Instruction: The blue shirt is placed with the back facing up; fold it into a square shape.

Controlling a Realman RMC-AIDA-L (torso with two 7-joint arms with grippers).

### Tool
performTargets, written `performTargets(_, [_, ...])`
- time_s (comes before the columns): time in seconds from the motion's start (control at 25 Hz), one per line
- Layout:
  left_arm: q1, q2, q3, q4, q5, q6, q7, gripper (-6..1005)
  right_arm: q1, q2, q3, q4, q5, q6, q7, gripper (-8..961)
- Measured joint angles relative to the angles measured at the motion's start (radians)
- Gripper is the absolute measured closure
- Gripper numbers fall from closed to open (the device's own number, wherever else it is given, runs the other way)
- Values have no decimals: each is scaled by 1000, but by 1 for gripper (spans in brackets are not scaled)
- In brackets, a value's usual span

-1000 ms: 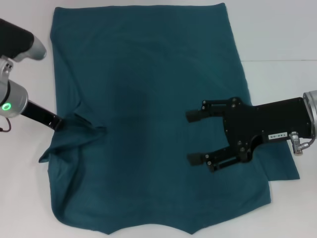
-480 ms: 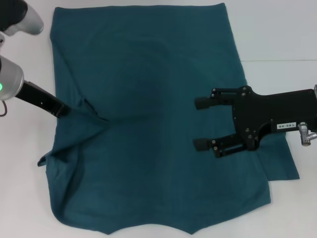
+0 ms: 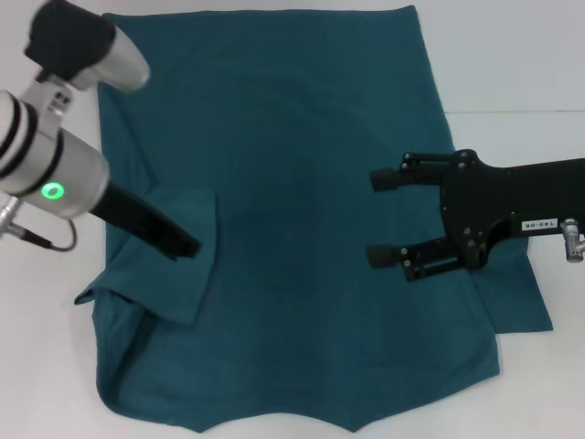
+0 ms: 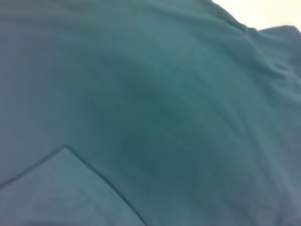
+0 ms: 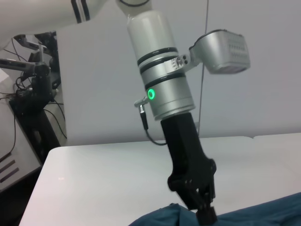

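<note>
The blue shirt lies spread across the white counter, covering most of it in the head view, one straight edge at the far side and a notched edge nearest the robot. On the robot's left side of the garment a flap of fabric, seemingly the sleeve, sits folded inward on top of the body of the shirt, its straight edge running toward the robot; the cloth below it is rumpled into soft ridges.

The left tool reaches in from the left side at a slant, its black tip right at that folded flap. In the right wrist view its fingers stand close together with their tips down in a raised bunch of shirt fabric, apparently pinching the cloth. The left wrist view shows only teal fabric, with the flap's corner lying flat on the shirt.

The right tool hovers over the shirt's right half, pointing toward the left arm, its two black fingers spread wide apart and holding nothing.
</note>
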Motion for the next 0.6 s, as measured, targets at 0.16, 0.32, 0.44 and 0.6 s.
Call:
performTargets(0.16, [28,-1,42,16,-26,-15,-16,952,-5,1,1,-16,0,0,0,8])
performTargets(0.32, [92,-2,50,98,-52,-35,-29,935,-8,3,2,-23,0,0,3,7])
performTargets(0.44, [161,-2,55,147,-61,-76,-33,914,-8,5,9,-33,0,0,16,7])
performTargets(0.6, [276,-2,71,174,-90,-154,-20,760,-8,5,12,-61,0,0,43,7])
